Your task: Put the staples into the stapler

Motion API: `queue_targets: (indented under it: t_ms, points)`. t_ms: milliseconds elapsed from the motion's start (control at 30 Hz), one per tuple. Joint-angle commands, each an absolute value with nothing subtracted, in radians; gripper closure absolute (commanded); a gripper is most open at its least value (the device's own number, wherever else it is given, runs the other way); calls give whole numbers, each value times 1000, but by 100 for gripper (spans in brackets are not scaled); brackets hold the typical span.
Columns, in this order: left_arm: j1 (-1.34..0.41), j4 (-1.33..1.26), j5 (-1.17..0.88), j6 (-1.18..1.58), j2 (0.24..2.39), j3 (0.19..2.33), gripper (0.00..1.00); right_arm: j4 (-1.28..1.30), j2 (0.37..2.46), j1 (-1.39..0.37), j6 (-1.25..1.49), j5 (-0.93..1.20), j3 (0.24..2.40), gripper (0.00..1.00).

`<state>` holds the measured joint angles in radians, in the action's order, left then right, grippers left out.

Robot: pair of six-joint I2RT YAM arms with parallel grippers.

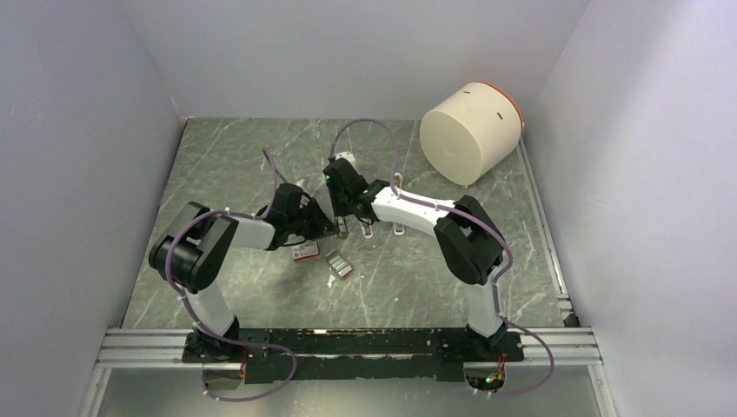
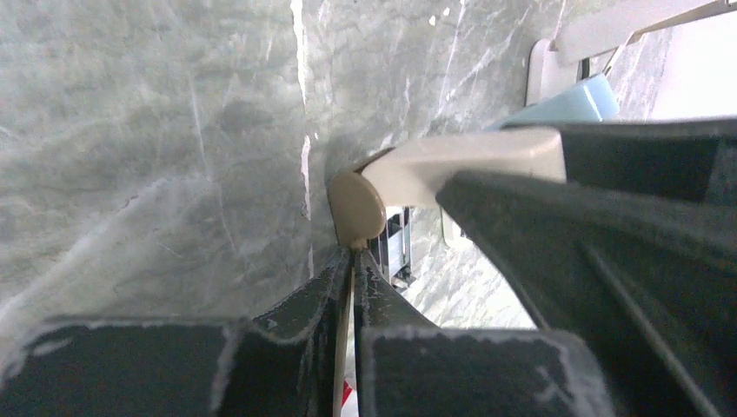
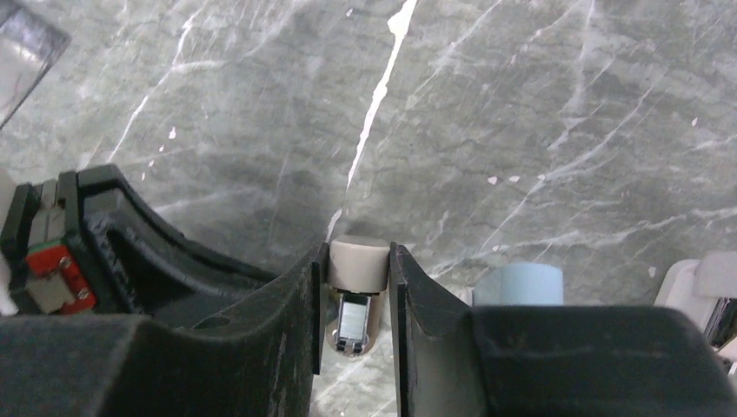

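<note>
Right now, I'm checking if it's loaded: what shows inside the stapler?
Below the stapler's beige end, a shiny metal slide shows between the right gripper's fingers. The fingers hide the rest, so whether it is loaded cannot be told.

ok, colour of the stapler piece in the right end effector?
Beige: the stapler piece, best in right wrist view.

A grey marbled table (image 1: 434, 287) is enclosed by plain white walls (image 1: 78, 130). A large cream tub (image 1: 465, 135) is laid on its side at the far right corner, its orange lid (image 1: 508, 97) turned toward the wall. A small red box (image 1: 304, 252) is seen near the table's middle. A metal rail (image 1: 348, 347) is fixed along the near edge.
</note>
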<state>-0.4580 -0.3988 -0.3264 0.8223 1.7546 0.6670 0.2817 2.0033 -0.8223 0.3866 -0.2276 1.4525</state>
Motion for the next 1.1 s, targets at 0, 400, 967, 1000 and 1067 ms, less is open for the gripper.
queue_targets:
  t_ms: [0,400,967,1000,1067]
  points:
    - [-467,-283,-233,768,1804,676,90,321,1948,-859,433,-199,1422,82]
    - [-479,-273,-198,764,1845,674,93,424,1945,-887,497,-231,1430,83]
    - [-480,-270,-184,765,1855,677,93,447,1935,-905,495,-213,1413,83]
    - [-480,-269,-185,766,1855,678,93,449,1938,-907,495,-215,1412,82]
    - [-479,-271,-186,767,1851,676,93,452,1944,-910,494,-220,1409,82]
